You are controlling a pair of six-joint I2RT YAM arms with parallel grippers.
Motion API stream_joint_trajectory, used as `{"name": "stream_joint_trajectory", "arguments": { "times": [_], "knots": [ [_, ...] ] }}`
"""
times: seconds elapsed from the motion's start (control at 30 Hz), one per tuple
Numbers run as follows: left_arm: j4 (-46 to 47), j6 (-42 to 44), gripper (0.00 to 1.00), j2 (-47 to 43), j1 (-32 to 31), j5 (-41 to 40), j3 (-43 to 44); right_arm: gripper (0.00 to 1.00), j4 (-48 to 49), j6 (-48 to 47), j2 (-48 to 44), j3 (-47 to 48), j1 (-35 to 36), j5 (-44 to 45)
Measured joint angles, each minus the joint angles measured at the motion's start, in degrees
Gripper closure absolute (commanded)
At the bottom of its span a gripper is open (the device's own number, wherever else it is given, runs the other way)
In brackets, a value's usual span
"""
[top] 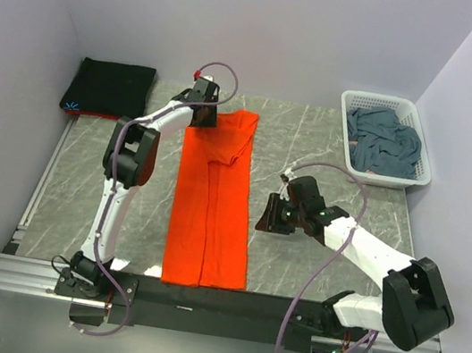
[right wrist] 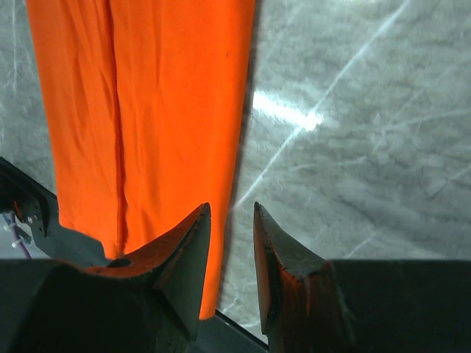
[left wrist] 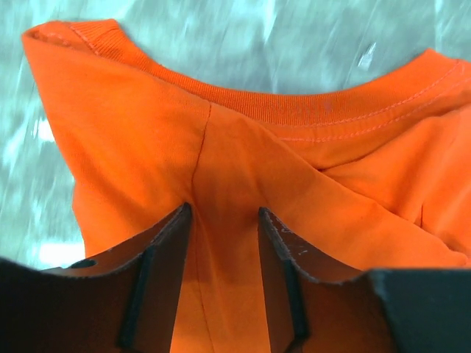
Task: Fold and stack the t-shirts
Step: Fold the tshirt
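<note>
Orange t-shirt (top: 211, 218) lying as a long, narrow strip on the grey veined table (top: 342, 194).
Soft matte knit with a ribbed collar at the far end (both sides are folded in to meet down the middle). The left gripper (left wrist: 222, 215) sits just below that collar, half open over a raised ridge of cloth. The right gripper (right wrist: 232, 213) hovers beside the strip's right edge, jaws narrowly parted, holding nothing.

Orange t-shirt (top: 214, 200) lies folded in a long strip, collar end loose under parted left fingers (left wrist: 158, 279); black t-shirt (top: 113, 88) folded to their left; blue-grey t-shirt (top: 385, 143) crumpled.
</note>
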Motion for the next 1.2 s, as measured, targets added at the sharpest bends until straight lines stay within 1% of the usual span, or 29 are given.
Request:
{"name": "stream_joint_trajectory", "arguments": {
  "times": [0.13,0.17,0.23,0.27,0.3,0.33,0.37,0.47,0.57,0.67,0.73,0.83,0.9,0.97,1.07,1.2],
  "knots": [
    [0.1,0.4,0.44,4.3,0.2,0.9,6.8,0.63,0.1,-0.2,2.9,2.6,0.0,0.4],
    [0.1,0.4,0.39,5.3,0.2,1.0,8.5,0.62,0.1,-0.2,3.7,3.3,0.0,0.5],
    [0.1,0.4,0.33,6.6,0.3,1.8,10.8,0.59,-0.2,-0.3,4.7,4.5,0.0,0.7],
    [0.0,0.4,0.26,6.9,0.3,2.3,11.4,0.58,-0.5,-0.4,5.0,5.1,0.0,0.8],
    [0.0,0.2,0.23,6.9,0.3,2.8,11.5,0.56,-1.0,-0.3,5.0,5.6,0.0,1.0],
    [0.0,-0.2,0.19,6.8,0.4,3.2,11.5,0.52,-1.2,-0.2,5.0,6.0,0.1,1.2],
    [0.0,-0.5,0.11,6.5,0.4,3.5,11.3,0.5,-1.8,0.0,4.9,6.4,0.2,1.4],
    [0.0,-1.4,0.01,3.5,0.6,3.8,8.1,0.45,-3.7,1.2,4.2,6.7,1.7,2.9],
    [-1.7,-2.8,0.01,-3.5,0.9,3.1,2.2,0.43,-7.4,3.6,3.0,6.7,6.9,6.5],
    [-4.5,-5.9,0.01,-14.2,1.2,1.9,-4.7,0.42,-11.2,7.3,1.8,6.7,13.4,9.7],
    [-6.8,-8.9,0.02,-23.7,1.4,1.1,-10.4,0.42,-12.8,10.8,0.8,6.3,17.2,10.8],
    [-7.6,-13.0,0.03,-39.7,1.0,-0.3,-22.7,0.43,-14.0,15.1,-0.7,5.1,20.7,11.9],
    [-10.1,-15.6,0.05,-50.7,0.0,-1.9,-32.6,0.43,-15.2,17.4,-0.9,4.8,22.4,12.4],
    [-12.5,-17.9,0.07,-59.1,-1.6,-3.1,-42.1,0.44,-15.9,19.1,-0.9,4.8,23.9,12.7],
    [-16.8,-20.9,0.1,-65.0,-4.4,-3.1,-53.4,0.46,-16.2,21.1,-0.3,4.8,25.4,12.9],
    [-23.2,-24.7,0.12,-67.4,-8.9,-0.1,-64.0,0.48,-15.9,22.5,2.2,4.8,26.0,12.6]
  ]
}}
